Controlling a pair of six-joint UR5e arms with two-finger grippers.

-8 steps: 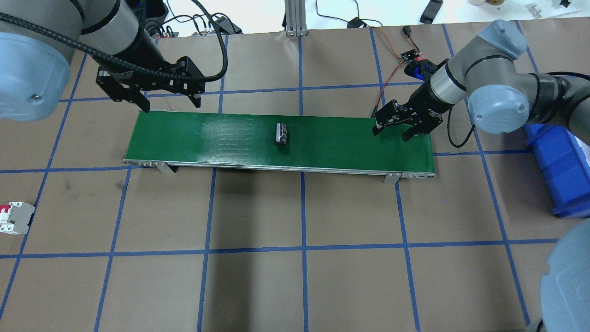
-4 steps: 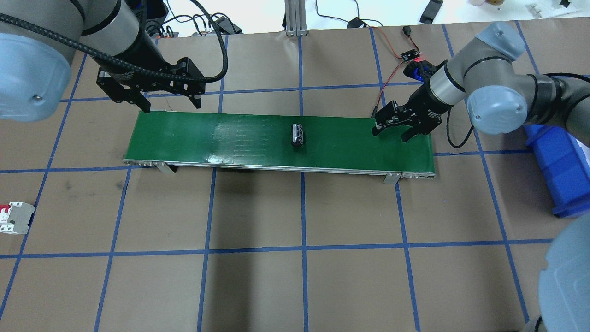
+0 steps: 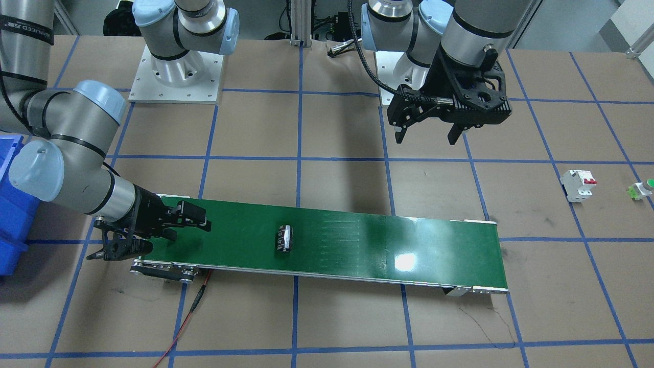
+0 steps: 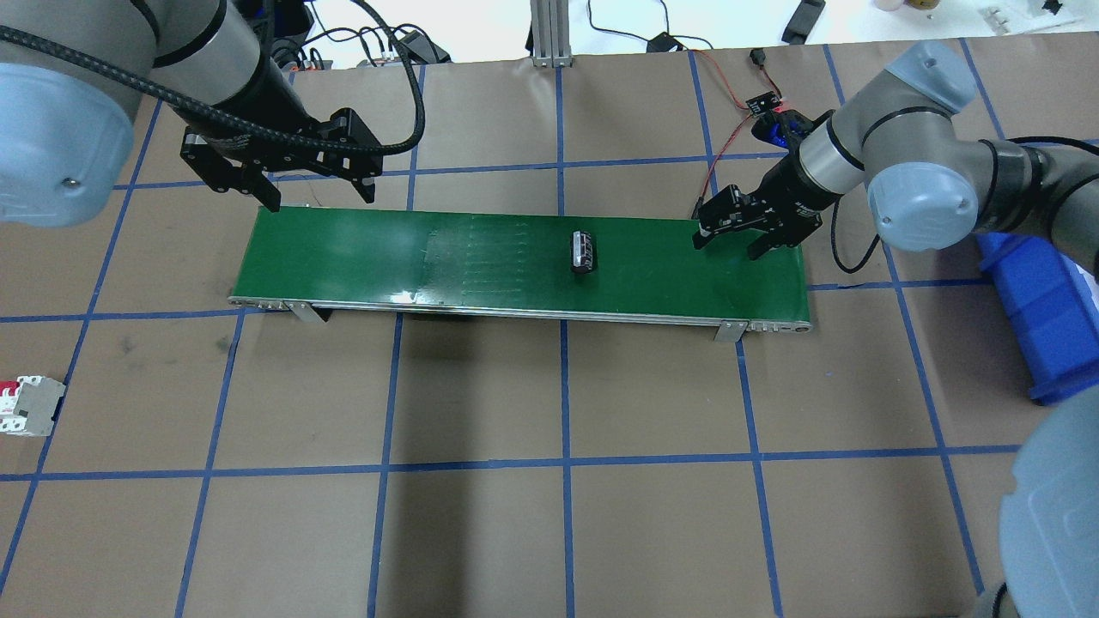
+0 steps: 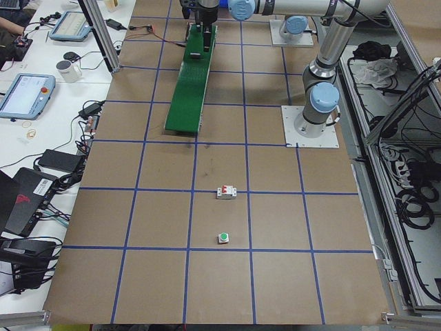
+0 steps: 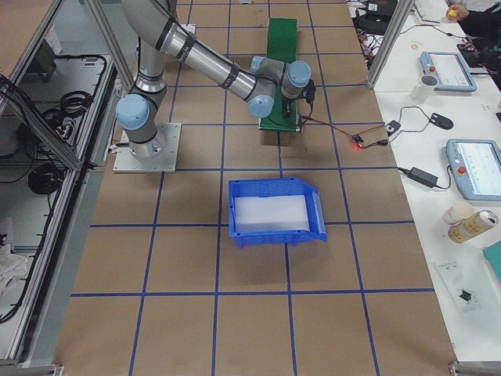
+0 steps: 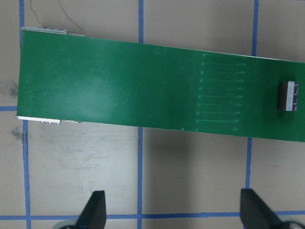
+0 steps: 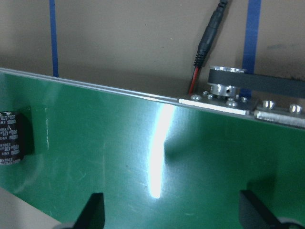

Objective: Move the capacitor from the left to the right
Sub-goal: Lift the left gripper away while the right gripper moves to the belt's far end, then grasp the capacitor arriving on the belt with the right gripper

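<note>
Right pincer [image 4: 726, 249] hangs spread above the belt [image 4: 343, 257] end, capacitor [image 4: 584, 253] lying apart

I log the capacitor [image 4: 584, 253] as black with silvery-grey stripes, the belt [image 4: 361, 257] as glossy green, and the desk [image 4: 652, 532] as brown, gridded in blue tape. Also on my screens: blue bin [image 6: 266, 236], white breaker [image 3: 578, 185] with red switches, green-capped button [image 3: 643, 188].

No text fully legible. White print on sleeve of small black cylindrical capacitor [image 8: 8, 138], right wrist view: chars too blurred to read. White caps lettering on black band [image 3: 25, 23] round grey arm tube [image 3: 20, 56], front view, top-left corner: too small to make out.
</note>
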